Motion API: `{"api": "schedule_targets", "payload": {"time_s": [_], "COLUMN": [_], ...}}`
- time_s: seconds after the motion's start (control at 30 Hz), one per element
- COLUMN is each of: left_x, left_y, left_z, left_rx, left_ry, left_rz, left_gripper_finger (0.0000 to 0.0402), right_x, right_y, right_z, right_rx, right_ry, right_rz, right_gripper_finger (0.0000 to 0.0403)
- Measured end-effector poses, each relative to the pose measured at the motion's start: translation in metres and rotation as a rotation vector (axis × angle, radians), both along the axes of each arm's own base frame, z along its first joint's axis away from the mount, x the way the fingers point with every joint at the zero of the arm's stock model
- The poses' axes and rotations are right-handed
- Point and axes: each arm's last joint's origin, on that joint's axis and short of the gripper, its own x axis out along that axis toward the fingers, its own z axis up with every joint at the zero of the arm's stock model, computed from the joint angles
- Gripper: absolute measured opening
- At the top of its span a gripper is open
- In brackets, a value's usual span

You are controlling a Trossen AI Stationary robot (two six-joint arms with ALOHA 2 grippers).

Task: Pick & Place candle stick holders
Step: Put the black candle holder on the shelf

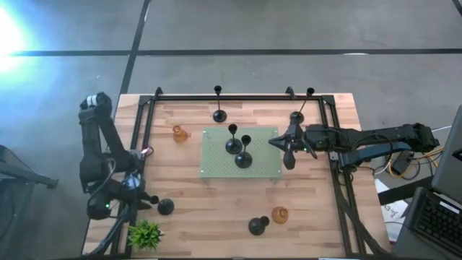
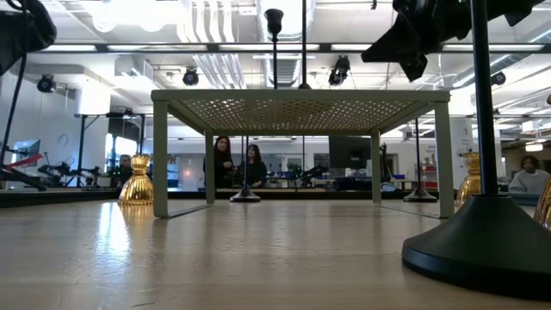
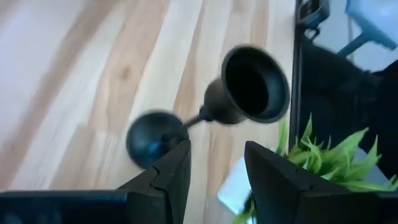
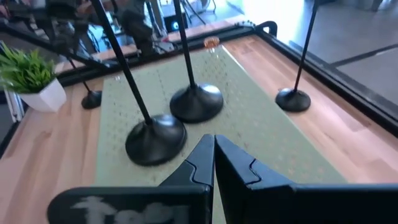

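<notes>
Two black candle stick holders (image 1: 233, 144) (image 1: 244, 159) stand on the pale green mesh mat (image 1: 216, 162), a raised stand on legs (image 2: 301, 112). My right gripper (image 4: 213, 142) is shut and hovers over the mat's right edge (image 1: 274, 142). At the near left, a tall black holder (image 3: 205, 112) stands on its round base (image 1: 166, 207). My left gripper (image 3: 214, 152) is open just short of it, with nothing between its fingers. More black holders (image 1: 219, 114) (image 1: 297, 115) (image 1: 258, 226) and three amber ones (image 1: 179, 133) (image 1: 280, 214) stand on the table.
A small green plant in a white pot (image 1: 146, 235) stands at the near left corner, close beside my left gripper (image 3: 323, 162). A black frame rail (image 1: 144, 123) runs around the tabletop. Bare wood lies between the mat and the near edge (image 1: 216, 217).
</notes>
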Motion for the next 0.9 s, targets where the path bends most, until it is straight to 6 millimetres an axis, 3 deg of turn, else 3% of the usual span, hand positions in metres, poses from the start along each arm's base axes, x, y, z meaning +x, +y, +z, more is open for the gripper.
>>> {"api": "schedule_targets", "payload": {"time_s": [0.33, 0.57, 0.9], "left_x": [-0.002, -0.001, 0.001], "left_y": [0.002, -0.005, -0.004], "left_z": [-0.040, -0.046, -0.044], "left_rx": [0.100, 0.027, 0.093], "left_ry": [0.012, -0.026, -0.133], "left_rz": [0.031, 0.006, 0.004], "left_gripper_finger": [0.0154, 0.0154, 0.0154], "right_x": [0.001, 0.001, 0.001], "right_y": [-0.001, -0.001, -0.001], "right_z": [0.002, 0.002, 0.002], "right_rx": [-0.016, -0.025, -0.031], "right_ry": [-0.020, -0.020, -0.021], "right_rz": [-0.015, -0.017, -0.015], "right_gripper_finger": [0.0008, 0.0008, 0.0008]}}
